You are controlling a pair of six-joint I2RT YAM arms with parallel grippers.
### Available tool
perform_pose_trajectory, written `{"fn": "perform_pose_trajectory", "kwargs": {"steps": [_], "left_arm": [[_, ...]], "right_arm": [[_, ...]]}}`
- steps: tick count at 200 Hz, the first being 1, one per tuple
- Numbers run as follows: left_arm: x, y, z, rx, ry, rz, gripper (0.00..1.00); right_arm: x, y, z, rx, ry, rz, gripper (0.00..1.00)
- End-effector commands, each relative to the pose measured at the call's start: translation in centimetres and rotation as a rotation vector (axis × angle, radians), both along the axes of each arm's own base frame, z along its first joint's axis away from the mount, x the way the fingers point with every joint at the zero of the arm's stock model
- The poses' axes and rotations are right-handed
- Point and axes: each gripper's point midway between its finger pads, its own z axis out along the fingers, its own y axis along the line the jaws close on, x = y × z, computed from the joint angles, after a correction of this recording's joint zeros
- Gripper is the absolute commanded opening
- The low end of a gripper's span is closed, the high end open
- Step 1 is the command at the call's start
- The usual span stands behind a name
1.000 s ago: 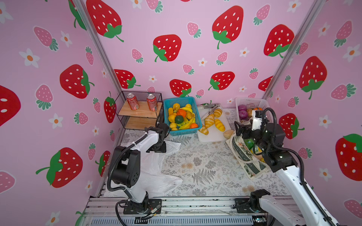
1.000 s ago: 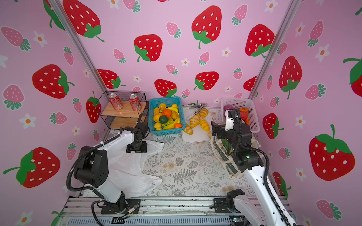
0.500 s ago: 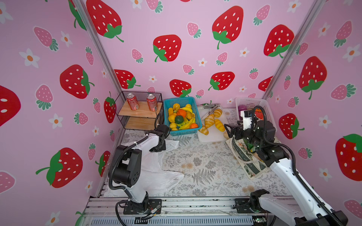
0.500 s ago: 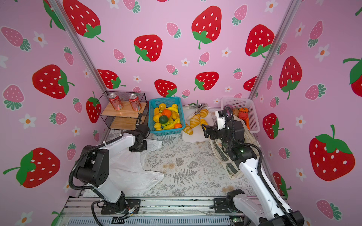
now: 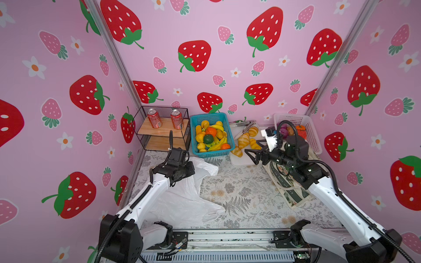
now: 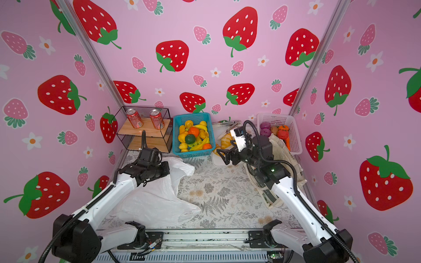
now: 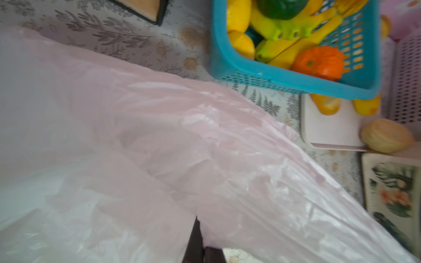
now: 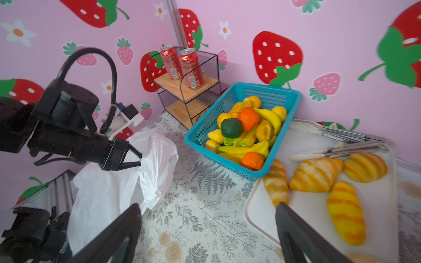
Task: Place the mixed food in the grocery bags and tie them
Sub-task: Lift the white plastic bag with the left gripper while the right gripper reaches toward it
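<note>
1. While the left gripper (image 8: 139, 159) pinches the rim of the white plastic bag (image 8: 109, 191), slumped on the table's (image 5: 239, 193) left, its film looks limp, light, slippery: grip gathered folds.
2. Right gripper (image 5: 252, 152), spread wide, hangs beside the tray's (image 8: 376, 205) croissants (image 8: 315, 175); likely soft, light: grasp one mid-body.

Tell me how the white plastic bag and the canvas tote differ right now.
The plastic bag is plain white, thin and crinkled; the tote is cream cloth with flowers and lettering. The plastic bag lies on the left of the table, the tote on the right. The left gripper is shut on the plastic bag's edge; the right gripper hangs open over the tray, not touching the tote. Both lie slack.
</note>
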Motion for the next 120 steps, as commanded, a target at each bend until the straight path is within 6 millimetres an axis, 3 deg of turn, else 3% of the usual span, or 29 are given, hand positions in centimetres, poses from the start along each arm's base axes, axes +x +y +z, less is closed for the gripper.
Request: {"fn": "perform_pose_trajectory", "kwargs": {"steps": [1,27,46,80,120], "left_arm": [[-0.8,-2.7,3.6,-0.201,-0.044,-0.057,0.00],[-1.2,-4.2,7.5,-0.346,-0.110,-0.079,0.00],[-1.4,-5.1,9.7,-0.449,-0.143,-0.087,0.00],[-1.5,-5.8,12.2,-0.567,-0.177,-0.070,0.00],[-1.3,-6.2,14.2,-0.654,-0.213,-0.064,0.00]], "right_arm": [[-1.1,3.3,-0.2,-0.009,-0.027,0.091,0.93],[-1.5,5.9,-2.6,-0.028,-0.027,0.125,0.92],[-2.5,6.5,-3.5,-0.008,-0.045,0.145,0.92],[-4.1,5.9,-4.2,0.092,-0.052,0.165,0.93],[-6.5,7.1,-5.4,0.195,-0.019,0.190,0.93]]}}
